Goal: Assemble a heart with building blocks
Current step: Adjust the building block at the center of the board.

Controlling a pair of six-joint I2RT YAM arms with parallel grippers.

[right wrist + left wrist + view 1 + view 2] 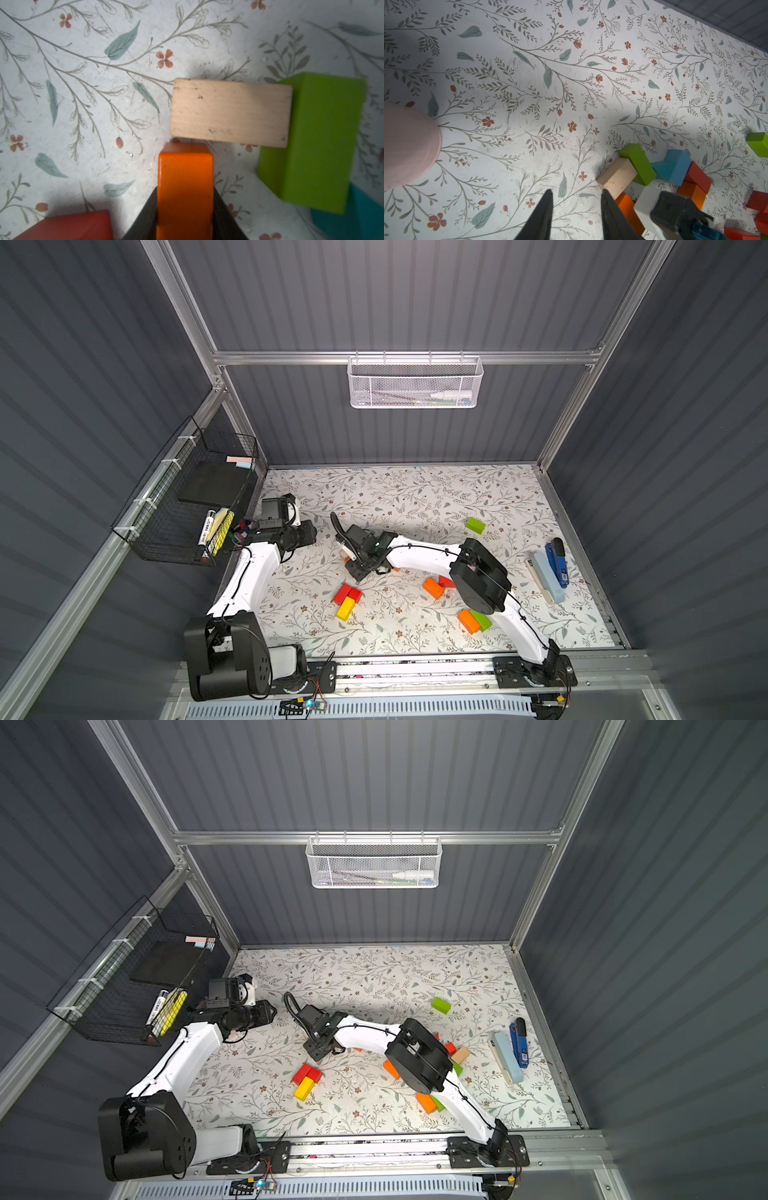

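Observation:
My right gripper (185,191) is shut on an orange block (185,178), both fingers pressed against its sides, low over the mat. The orange block's end nearly meets a tan block (230,113), which butts against a green block (311,145); a teal block (363,212) and a red block (68,225) lie at the edges. My left gripper (576,191) is open with bare mat between its fingers, beside the tan block (616,176). In a top view, two red blocks (348,593) and a yellow block (345,609) sit together mid-table.
More blocks lie under the right arm: orange (433,587), orange (468,621), green (482,619). A lone green block (476,525) sits further back. A blue stapler (557,564) and pale blue case (548,576) lie at the right. A black wire basket (187,497) hangs on the left wall.

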